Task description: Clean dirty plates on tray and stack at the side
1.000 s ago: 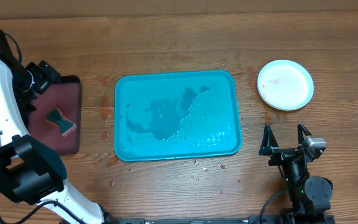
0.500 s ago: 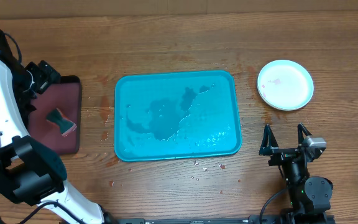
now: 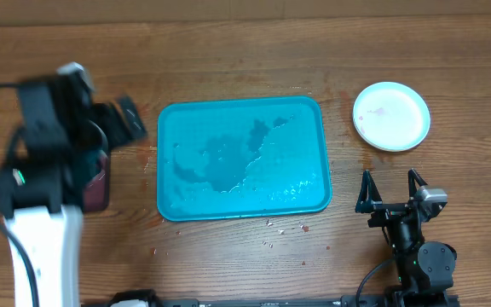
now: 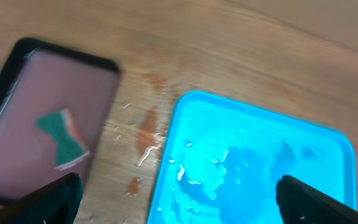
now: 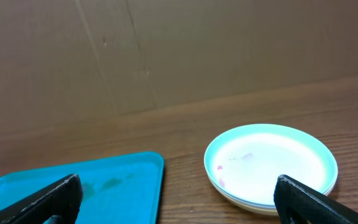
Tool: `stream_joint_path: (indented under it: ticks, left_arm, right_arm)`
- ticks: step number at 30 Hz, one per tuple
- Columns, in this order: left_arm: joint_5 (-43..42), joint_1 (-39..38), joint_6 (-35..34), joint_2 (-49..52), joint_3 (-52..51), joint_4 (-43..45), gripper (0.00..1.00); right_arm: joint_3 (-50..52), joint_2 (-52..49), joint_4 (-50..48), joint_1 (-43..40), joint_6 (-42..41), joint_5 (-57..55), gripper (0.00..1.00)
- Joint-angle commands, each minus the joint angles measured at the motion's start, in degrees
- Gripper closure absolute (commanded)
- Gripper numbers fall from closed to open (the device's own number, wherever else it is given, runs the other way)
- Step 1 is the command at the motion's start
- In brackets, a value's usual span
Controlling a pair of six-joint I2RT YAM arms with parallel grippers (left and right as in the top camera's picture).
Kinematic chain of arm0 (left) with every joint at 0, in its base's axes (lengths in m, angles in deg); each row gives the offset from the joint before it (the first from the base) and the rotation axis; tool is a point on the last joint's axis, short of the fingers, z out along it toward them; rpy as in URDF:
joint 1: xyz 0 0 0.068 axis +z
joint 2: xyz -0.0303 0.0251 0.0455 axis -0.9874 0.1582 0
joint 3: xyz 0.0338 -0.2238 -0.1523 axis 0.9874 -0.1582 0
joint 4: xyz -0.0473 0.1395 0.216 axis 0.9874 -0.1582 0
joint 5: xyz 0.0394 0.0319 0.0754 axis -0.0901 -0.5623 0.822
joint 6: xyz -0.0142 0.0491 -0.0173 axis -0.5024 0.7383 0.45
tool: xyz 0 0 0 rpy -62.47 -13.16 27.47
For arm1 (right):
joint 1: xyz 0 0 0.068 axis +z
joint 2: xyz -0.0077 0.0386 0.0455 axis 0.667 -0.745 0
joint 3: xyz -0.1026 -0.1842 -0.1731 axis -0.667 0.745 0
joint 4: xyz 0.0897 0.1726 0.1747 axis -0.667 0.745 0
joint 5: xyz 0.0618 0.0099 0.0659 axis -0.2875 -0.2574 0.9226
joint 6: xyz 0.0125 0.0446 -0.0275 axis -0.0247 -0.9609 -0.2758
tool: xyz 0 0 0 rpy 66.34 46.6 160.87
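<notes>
The turquoise tray [image 3: 241, 158] lies mid-table, wet, with no plates on it; it also shows in the left wrist view [image 4: 253, 168] and the right wrist view [image 5: 73, 186]. The plates [image 3: 390, 115] sit stacked on the table to the right of the tray; the top one is teal-rimmed with faint red smears [image 5: 269, 165]. My left gripper [image 3: 119, 128] is blurred over the gap left of the tray, open and empty [image 4: 179, 205]. My right gripper [image 3: 390, 189] is open and empty, in front of the plates [image 5: 179, 205].
A black-rimmed maroon tray [image 4: 23, 124] lies left of the turquoise tray, holding a green and red sponge [image 4: 62, 138]. In the overhead view my left arm covers most of it [image 3: 99, 183]. Red smears and crumbs mark the wood [image 3: 271, 226] round the turquoise tray.
My left arm has swung from the far left edge rightward over the maroon tray toward the turquoise tray, and is blurred. The right arm and plates have not moved.
</notes>
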Motion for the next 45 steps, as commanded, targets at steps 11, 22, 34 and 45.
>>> stream_joint_path:
  ticks: [11, 22, 34, 45]
  left_arm:
    - [2.2, -5.9, 4.4, -47.3, -35.2, 8.5, 0.00]
    - [-8.4, -6.0, 15.3, -64.0, -62.2, 37.8, 0.00]
    - [-8.9, -6.0, 13.4, -70.0, -79.0, 64.1, 0.00]
    - [-6.0, -5.9, 15.8, -70.0, -82.0, 61.8, 0.00]
  right_arm:
    - [0.6, 0.5, -0.4, 0.3, 0.2, 0.3, 0.00]
    - [0.6, 0.5, -0.4, 0.3, 0.2, 0.3, 0.00]
    - [0.6, 0.5, -0.4, 0.3, 0.2, 0.3, 0.00]
    - [0.6, 0.5, -0.4, 0.3, 0.2, 0.3, 0.00]
